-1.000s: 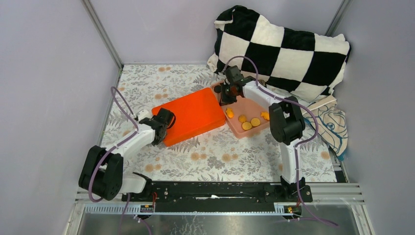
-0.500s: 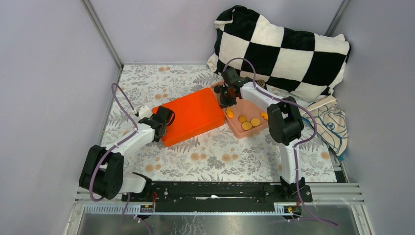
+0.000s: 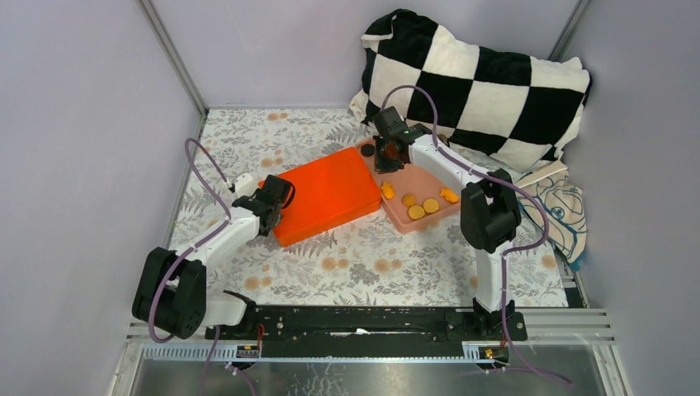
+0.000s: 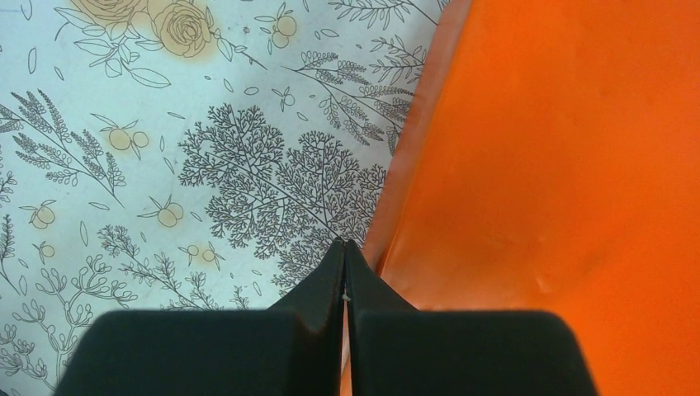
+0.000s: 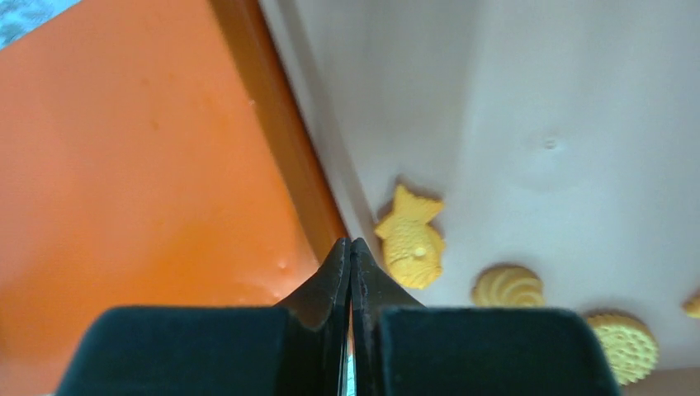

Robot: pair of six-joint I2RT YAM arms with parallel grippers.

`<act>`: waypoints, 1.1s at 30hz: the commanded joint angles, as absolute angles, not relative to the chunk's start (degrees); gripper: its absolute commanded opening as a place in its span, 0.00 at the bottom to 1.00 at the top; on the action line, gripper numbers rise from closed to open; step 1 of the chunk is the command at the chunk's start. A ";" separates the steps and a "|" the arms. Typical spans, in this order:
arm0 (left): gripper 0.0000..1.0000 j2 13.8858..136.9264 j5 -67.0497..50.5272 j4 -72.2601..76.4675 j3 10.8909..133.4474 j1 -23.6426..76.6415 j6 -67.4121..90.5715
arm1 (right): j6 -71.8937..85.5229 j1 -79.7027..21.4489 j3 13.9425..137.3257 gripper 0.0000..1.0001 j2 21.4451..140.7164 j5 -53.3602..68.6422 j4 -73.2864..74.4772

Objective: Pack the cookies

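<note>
Floral desk (image 3: 371, 264): cookies (image 3: 417, 212) in box (image 5: 495, 99), lid (image 3: 326, 194) alongside. My left tool (image 4: 344, 244) and right tool (image 5: 350, 242), pinched shut and empty, likely must open to lid it.

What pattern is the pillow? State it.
Pillow: black-and-white checks, best in the top external view.

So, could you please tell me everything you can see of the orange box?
The orange box is a flat rectangle with rounded corners, glossy like plastic, its top closed and plain. It lies flat and askew on the floral cloth. Its right edge meets the pink tray holding the cookies. The shut left gripper is at its left end; contact is unclear.
</note>
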State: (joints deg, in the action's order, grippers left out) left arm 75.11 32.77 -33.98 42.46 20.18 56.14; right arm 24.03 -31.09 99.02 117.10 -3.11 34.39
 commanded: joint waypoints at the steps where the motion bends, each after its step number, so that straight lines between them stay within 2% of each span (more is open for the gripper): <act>1: 0.00 75.40 34.14 -33.76 45.16 20.39 56.45 | 25.04 -31.34 98.84 0.00 111.23 -14.65 34.38; 6: 0.00 71.78 35.99 -34.28 45.33 20.35 55.58 | 21.76 -31.96 102.56 0.00 109.79 -12.86 34.03; 12: 0.00 71.16 38.66 -38.83 48.18 20.26 56.53 | 19.21 -34.57 105.00 0.00 113.38 -4.98 36.38; 18: 0.00 64.43 38.62 -40.49 52.51 20.33 55.50 | 18.69 -36.95 104.84 0.00 118.82 -1.06 37.89; 26: 0.00 60.33 37.79 -40.35 53.95 20.39 53.26 | 19.89 -37.00 102.08 0.00 121.37 -4.29 39.18; 33: 0.00 61.37 36.50 -39.62 52.83 20.39 52.95 | 19.30 -37.14 100.87 0.00 115.49 -4.01 35.31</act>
